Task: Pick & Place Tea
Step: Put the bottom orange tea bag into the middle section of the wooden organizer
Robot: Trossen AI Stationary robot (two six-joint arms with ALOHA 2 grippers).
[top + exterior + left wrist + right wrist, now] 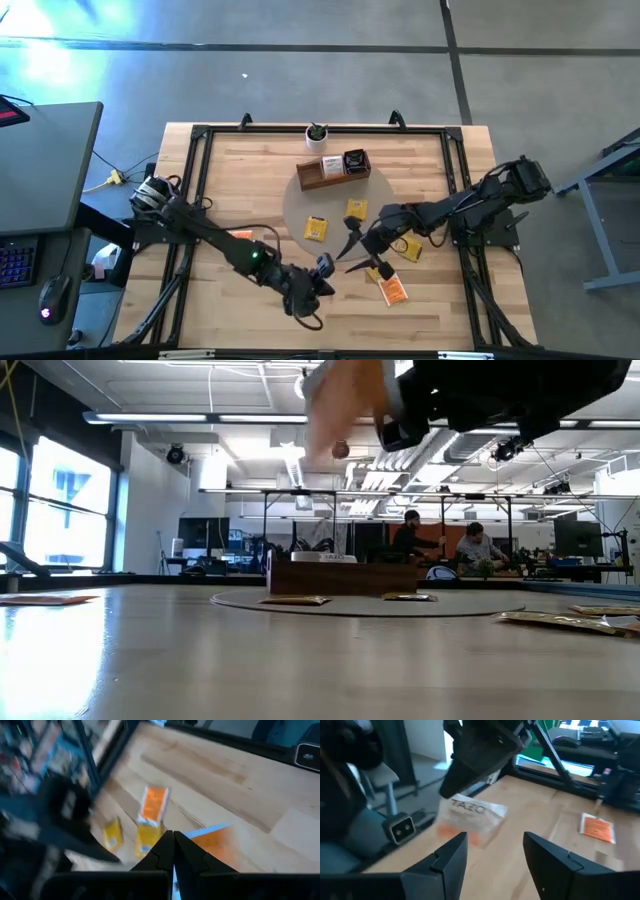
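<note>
My left gripper (480, 750) is pinched shut on the upper edge of an orange tea sachet (470, 820), holding it clear of the tabletop (250, 170). The sachet hangs just ahead of my right gripper (492, 845), whose fingers (451, 851) stand wide with nothing between them. It sits a little towards one finger rather than centred, and its long side runs across the gap. In the high view the two grippers meet near the middle of the table's front half, so I judge the right one best placed for the next grasp. Behind them, the wooden compartment tray (312, 180) holds dark sachets (354, 160) at one end. Loose yellow sachets (316, 228) and another orange sachet (393, 290) lie flat nearby.
</note>
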